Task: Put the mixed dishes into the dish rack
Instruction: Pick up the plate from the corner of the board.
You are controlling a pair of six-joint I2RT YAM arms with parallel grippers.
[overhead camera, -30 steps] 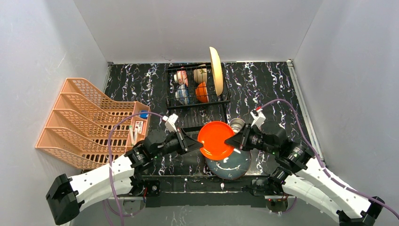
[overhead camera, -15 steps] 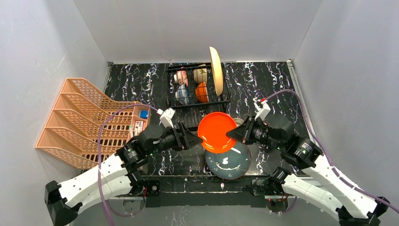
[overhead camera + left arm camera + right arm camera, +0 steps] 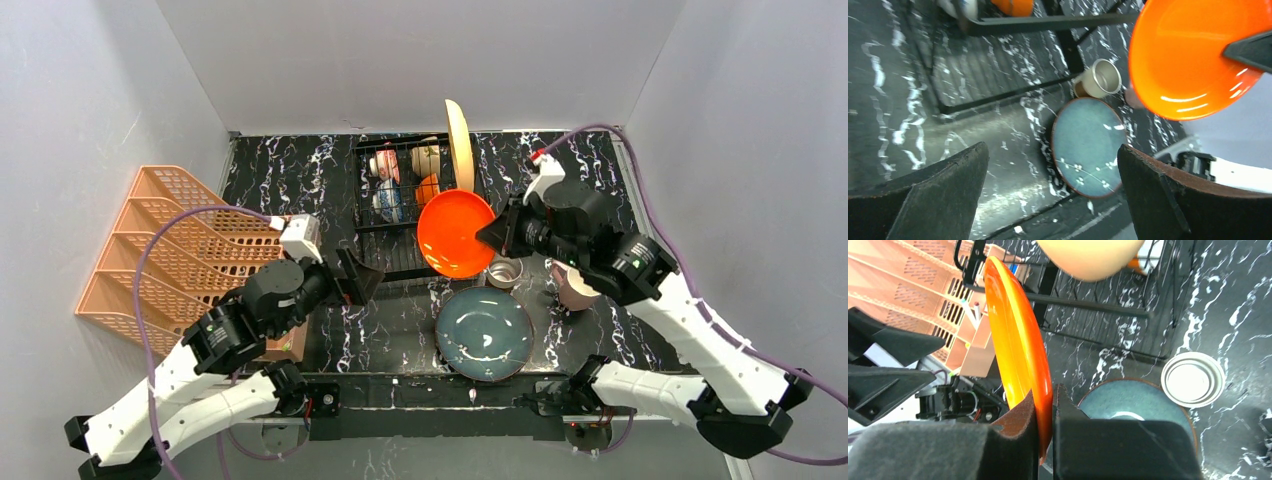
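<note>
**Right gripper** (image 3: 484, 238): closed on the right rim of the red-orange plate (image 3: 452, 232), one finger on each face. The plate is held clear of the table (image 3: 300, 180) and fairly flat. In the overhead view it is seen over the near right corner of the dish rack (image 3: 372, 215). Whether it touches the wires cannot be told.

**Left gripper** (image 3: 362, 280): jaws spread wide, nothing held. It is positioned above the table, well to the left of the red-orange plate and near the orange lattice rack (image 3: 170, 250).

**Dish rack:** placed at the far middle of the table. A yellow plate (image 3: 459, 145) is stood upright on edge at its right side. A red floral bowl (image 3: 386, 165), a blue-patterned bowl (image 3: 390, 203), a white bowl (image 3: 427, 158) and an orange bowl (image 3: 428, 186) are seated inside, the last partly hidden by the held plate.

**Items on the table:** a grey-green plate (image 3: 485, 335) is laid flat near the arm bases. A steel cup (image 3: 503, 270) is found just beyond its far rim. A pink mug (image 3: 573, 290) is noted to the right of the cup, partly covered by the right arm.
</note>
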